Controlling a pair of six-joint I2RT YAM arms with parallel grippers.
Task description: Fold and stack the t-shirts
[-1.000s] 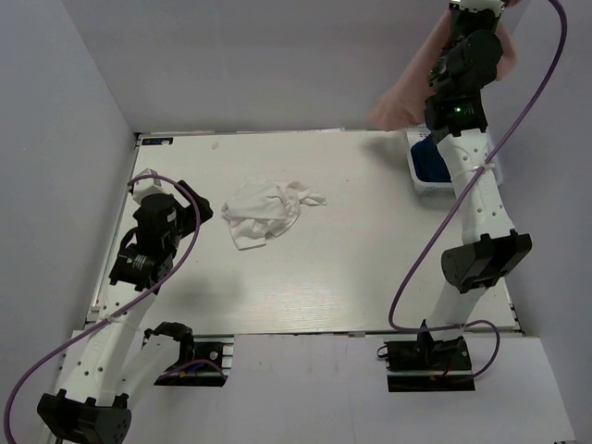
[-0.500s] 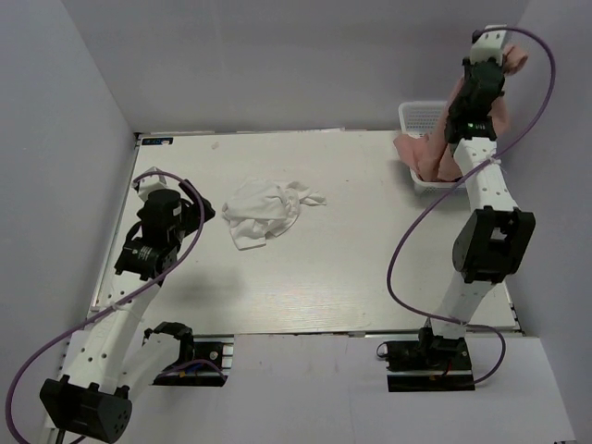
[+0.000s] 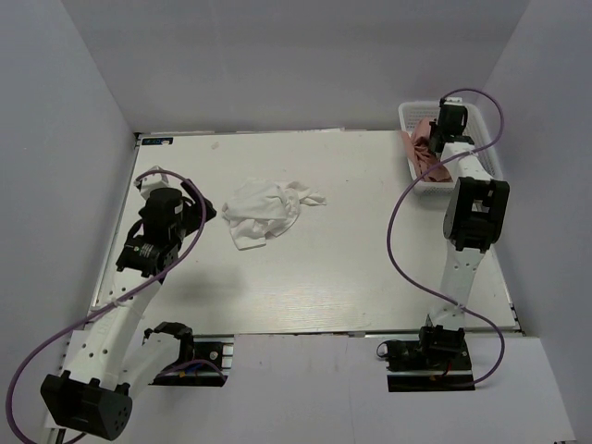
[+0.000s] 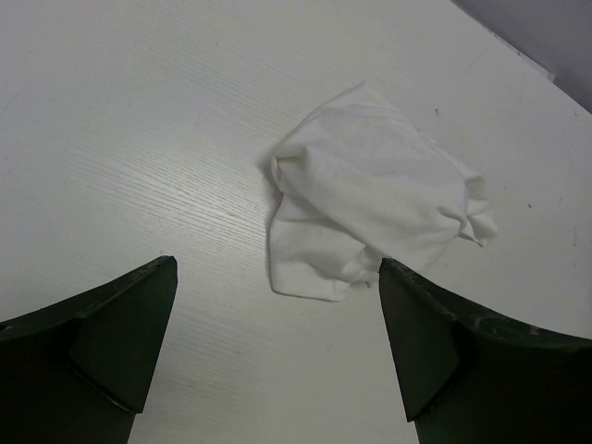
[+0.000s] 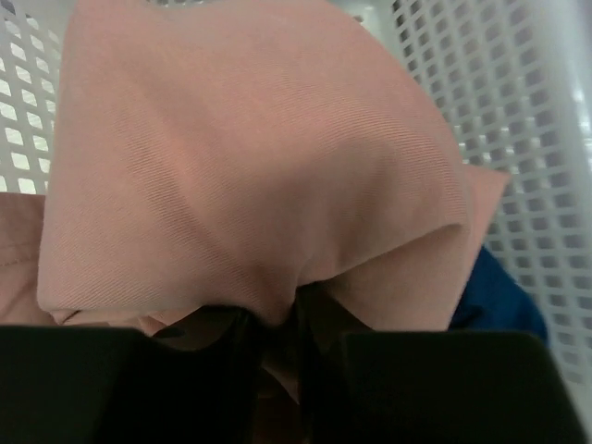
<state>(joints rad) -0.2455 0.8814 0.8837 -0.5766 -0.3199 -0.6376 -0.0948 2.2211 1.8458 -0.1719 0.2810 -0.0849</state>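
Note:
The white t-shirt (image 3: 265, 209) lies crumpled on the table left of centre; it also shows in the left wrist view (image 4: 370, 199). My left gripper (image 3: 180, 205) is open and empty, hovering left of it, fingers (image 4: 102, 333) spread wide. My right gripper (image 3: 435, 139) is down in the white basket (image 3: 412, 114) at the far right, just opening on the dusty pink t-shirt (image 3: 424, 150), whose cloth (image 5: 250, 157) bunches between my jaws and drapes over the basket's near rim. A bit of the navy t-shirt (image 5: 495, 301) shows beneath it in the basket.
The basket's lattice wall (image 5: 518, 120) surrounds my right gripper closely. Grey walls enclose the table at the back and both sides. Purple cables loop beside both arms.
My right arm has swung down from high above the back wall and lowered the pink t-shirt into the basket. My left gripper has barely shifted.

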